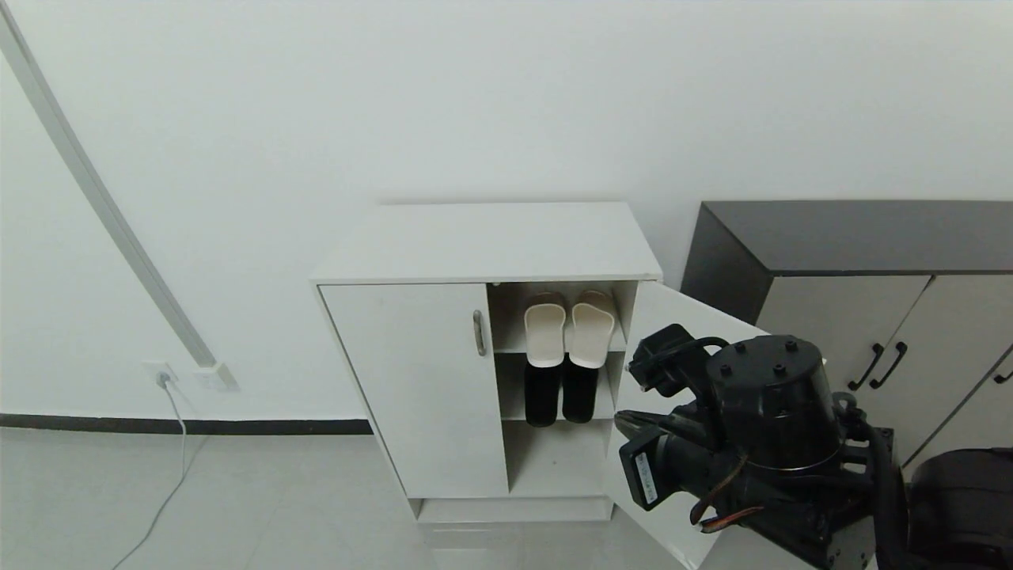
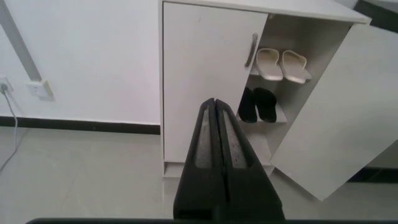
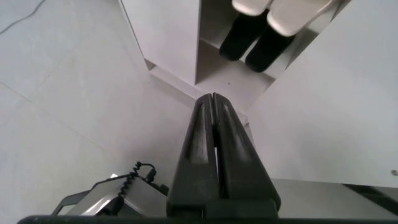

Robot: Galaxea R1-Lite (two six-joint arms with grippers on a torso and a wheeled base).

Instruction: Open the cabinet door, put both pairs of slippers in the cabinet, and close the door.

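1. Left gripper (image 2: 215, 109): jaws pressed together, empty, facing the cabinet (image 1: 491, 245).
2. White slippers (image 1: 568, 332) sit on the upper shelf, with the black slippers (image 1: 560, 392) on the shelf beneath. Both pairs are fully inside and clear of the door line.
3. Open door (image 2: 342, 112): judged a light, stiff hinged panel, best pushed flat near its free edge.
4. Right gripper (image 3: 212, 99): jaws closed, holding nothing, near that door.
5. Dark cabinet (image 1: 855, 237) stands close on the right, so the arm has little room behind the door.

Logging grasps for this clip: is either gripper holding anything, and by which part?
Nothing is held: the left gripper and the right gripper are both shut and empty.
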